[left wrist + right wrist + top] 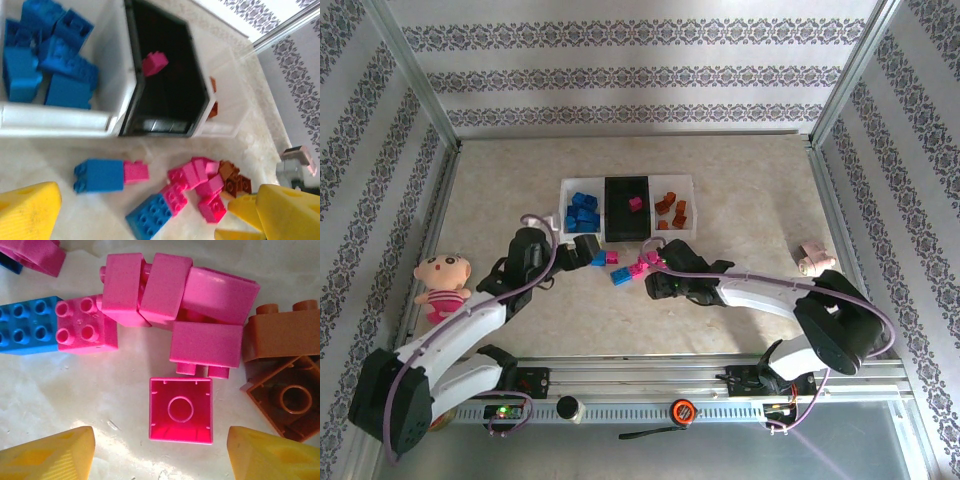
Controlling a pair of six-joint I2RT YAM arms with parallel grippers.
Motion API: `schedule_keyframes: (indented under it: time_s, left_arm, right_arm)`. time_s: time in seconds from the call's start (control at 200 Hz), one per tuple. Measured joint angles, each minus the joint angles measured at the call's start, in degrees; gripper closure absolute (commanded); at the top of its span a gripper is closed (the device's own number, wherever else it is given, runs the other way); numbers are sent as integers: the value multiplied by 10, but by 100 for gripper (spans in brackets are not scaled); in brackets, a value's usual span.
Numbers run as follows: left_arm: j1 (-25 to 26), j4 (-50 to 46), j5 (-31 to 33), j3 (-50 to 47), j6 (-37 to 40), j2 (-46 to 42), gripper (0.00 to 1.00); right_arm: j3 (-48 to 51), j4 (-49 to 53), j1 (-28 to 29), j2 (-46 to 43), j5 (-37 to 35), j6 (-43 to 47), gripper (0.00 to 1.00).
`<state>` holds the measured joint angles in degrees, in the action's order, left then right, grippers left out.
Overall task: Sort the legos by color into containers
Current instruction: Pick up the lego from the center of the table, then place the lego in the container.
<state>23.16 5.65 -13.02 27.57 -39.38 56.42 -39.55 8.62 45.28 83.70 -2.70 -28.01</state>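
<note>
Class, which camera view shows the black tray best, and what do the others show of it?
The left wrist view: the black tray is close and large, one pink brick lying inside, though its far end is cut off. The top external view shows the whole tray, small, between two white trays.

Three open trays stand in a row at mid-frame. The left white tray (582, 182) holds blue bricks (583, 212), the black tray (624, 226) holds a single pink brick (636, 204), and the right white tray (688, 190) holds orange-brown bricks (672, 210). Just below them lies a loose pile (630, 268) of pink, blue and brown bricks, with an upturned pink brick (180, 410) lying hollow side up.
</note>
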Motion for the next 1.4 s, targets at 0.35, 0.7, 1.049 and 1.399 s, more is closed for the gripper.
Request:
schedule_keyframes:
  time_s: [0.35, 0.7, 1.049, 1.399]
  left_arm:
    - [0, 0, 3, -42, -19, -47, 0]
    - [0, 0, 12, -45, -19, -51, 0]
    - [0, 0, -3, -47, -19, -43, 0]
    - [0, -11, -10, -57, -19, -53, 1]
  right_arm:
    - [-47, 19, 0, 74, -46, 17, 46]
    - [-43, 20, 3, 71, -45, 30, 71]
    - [-85, 18, 0, -61, 38, 58, 73]
    - [-363, 17, -53, 188, 35, 71, 72]
